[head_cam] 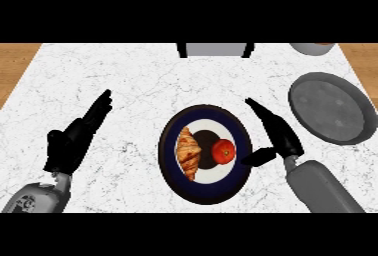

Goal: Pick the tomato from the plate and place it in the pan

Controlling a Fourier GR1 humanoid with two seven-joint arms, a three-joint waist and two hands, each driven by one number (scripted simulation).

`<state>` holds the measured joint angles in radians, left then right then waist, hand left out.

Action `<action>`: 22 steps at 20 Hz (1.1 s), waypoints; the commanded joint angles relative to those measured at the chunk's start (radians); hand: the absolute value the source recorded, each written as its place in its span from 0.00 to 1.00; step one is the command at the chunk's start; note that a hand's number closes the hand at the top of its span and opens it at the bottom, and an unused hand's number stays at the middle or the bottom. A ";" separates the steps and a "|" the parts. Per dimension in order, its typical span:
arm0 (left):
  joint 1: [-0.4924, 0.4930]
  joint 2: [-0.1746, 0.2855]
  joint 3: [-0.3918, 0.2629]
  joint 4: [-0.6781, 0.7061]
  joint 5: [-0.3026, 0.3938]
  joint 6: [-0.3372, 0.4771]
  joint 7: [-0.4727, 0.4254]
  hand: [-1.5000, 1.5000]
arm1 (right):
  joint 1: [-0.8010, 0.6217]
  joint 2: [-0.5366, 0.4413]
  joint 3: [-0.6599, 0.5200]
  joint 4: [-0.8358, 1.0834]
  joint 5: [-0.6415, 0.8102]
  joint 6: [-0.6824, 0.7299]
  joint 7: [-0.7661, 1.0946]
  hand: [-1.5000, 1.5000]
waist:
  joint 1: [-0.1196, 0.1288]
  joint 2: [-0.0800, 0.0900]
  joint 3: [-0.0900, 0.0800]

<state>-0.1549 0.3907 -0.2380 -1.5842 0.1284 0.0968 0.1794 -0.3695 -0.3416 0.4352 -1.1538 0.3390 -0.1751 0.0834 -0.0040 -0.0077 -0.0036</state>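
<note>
On the white marble counter (125, 75), a dark-rimmed plate (167, 150) with a white centre, just below the middle of the head view; on its right half, the red tomato (224, 151), untouched, beside a dark patch in the plate's middle; on its left half, a golden croissant (189, 151), lying lengthwise, apart from the tomato; just beside the plate's right rim, the right hand (280, 137), open and empty, fingers straight and pressed together, pointing up and to the left along the plate's edge; thumb (257, 158) turned out toward the plate, tip at the rim, near the tomato yet not on it; behind the hand, the grey forearm (321, 187), slanting down to the lower right; farther right and higher up, the round grey pan (334, 107), well apart from the plate; at the far left, well apart from the plate, the left hand (72, 140), open too, fingers straight and together, pointing up and to the right, holding nothing; along the counter's far edge, a grey object (214, 49) in the middle and part of a pale vessel (314, 47) at the right corner, too cut off to name.
</note>
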 commanded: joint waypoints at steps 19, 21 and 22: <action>-0.015 -0.066 0.086 -0.016 -0.057 -0.089 0.037 0.50 | -0.068 0.189 0.131 -0.311 0.173 0.503 0.761 0.00 | 0.005 0.007 0.004; 0.035 -0.095 0.054 -0.020 -0.118 -0.067 -0.008 0.50 | 0.003 0.180 0.145 -0.369 0.210 0.492 0.770 0.00 | 0.004 0.007 0.004; 0.008 -0.051 0.123 -0.004 -0.066 -0.115 0.013 0.50 | -0.022 0.144 0.093 -0.261 0.207 0.495 0.657 0.00 | 0.006 0.008 0.004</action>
<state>-0.1446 0.3375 -0.1531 -1.6056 0.0681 0.0134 0.1989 -0.4026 -0.1940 0.5634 -1.4827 0.5018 0.3074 0.8019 0.0004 -0.0012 -0.0002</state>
